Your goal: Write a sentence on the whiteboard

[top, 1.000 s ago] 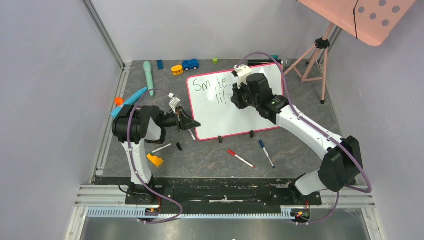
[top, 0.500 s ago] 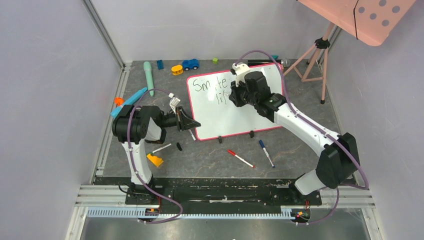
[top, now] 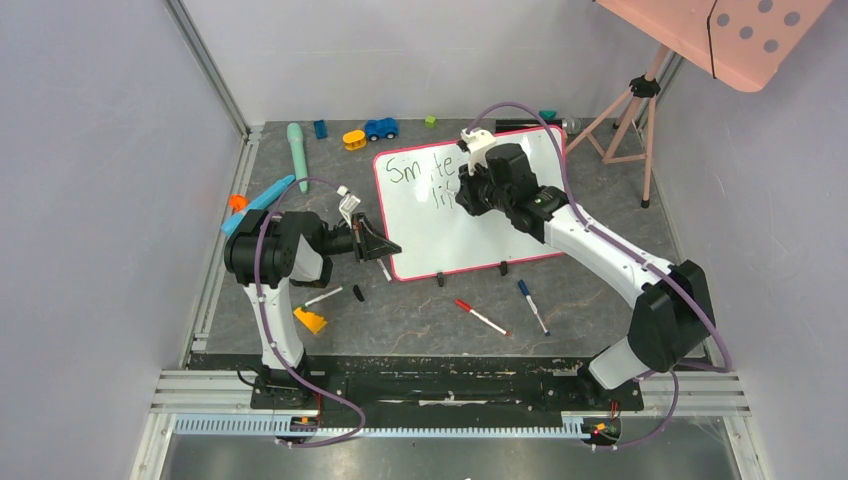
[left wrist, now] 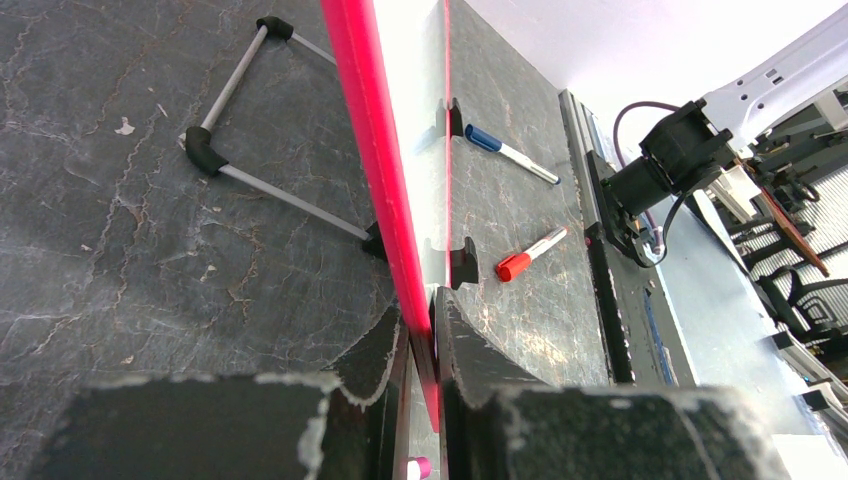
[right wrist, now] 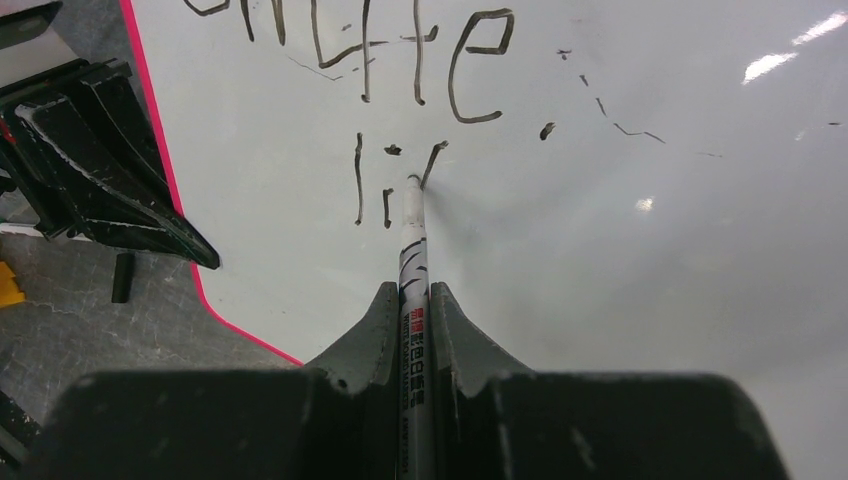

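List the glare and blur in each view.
Right wrist: glare streaks upper right on the whiteboard, faint shadow beside the marker, right gripper blurred up close. Left wrist: left gripper soft, top-right background washed out. Top external: even light, sharp.

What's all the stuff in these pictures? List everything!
whiteboard: one, white, pink-red frame, mid-table.
writing: two lines, black, board's top left.
red-capped marker: one, before the board.
blue-capped marker: one, beside it.
white pens: two, by left arm.
yellow piece: one, beside one of those pens.
toy car: one, blue, far edge.
yellow toy: one, beside the car.
blue block: one, far edge.
green block: one, far edge.
stick: one, mint green, far left.
blue thing: one, orange end, left edge.
tripod: one, pink, far right.
panel: one, pink, grey dots, top right.
held marker: one, white barrel, tip on the board.
left pincer: black, shut on board's frame.
right pincer: black, shut on held marker.
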`<state>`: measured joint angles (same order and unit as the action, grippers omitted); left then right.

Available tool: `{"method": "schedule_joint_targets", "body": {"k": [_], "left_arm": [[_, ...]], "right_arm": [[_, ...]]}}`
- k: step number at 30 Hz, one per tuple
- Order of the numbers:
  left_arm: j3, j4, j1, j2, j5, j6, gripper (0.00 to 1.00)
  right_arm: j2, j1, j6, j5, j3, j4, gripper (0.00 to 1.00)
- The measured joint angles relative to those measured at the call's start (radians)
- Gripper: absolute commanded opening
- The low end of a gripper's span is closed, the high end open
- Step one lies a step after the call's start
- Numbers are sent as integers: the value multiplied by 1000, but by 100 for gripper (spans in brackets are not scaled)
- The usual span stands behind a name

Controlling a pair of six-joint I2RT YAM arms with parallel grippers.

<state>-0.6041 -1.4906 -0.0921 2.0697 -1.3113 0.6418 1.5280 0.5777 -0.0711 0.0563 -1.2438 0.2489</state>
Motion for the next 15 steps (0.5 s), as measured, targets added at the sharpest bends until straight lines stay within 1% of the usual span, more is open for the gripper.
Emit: {"method": "schedule_joint_targets", "body": {"k": [8,15], "left_arm": [[0,0,0,0,1,0,15],[0,1,0,0,3,0,15]], "right_arm": [[8,1,-7,-9,0,4,0],[8,6,-15,-51,-3,18,0]]}}
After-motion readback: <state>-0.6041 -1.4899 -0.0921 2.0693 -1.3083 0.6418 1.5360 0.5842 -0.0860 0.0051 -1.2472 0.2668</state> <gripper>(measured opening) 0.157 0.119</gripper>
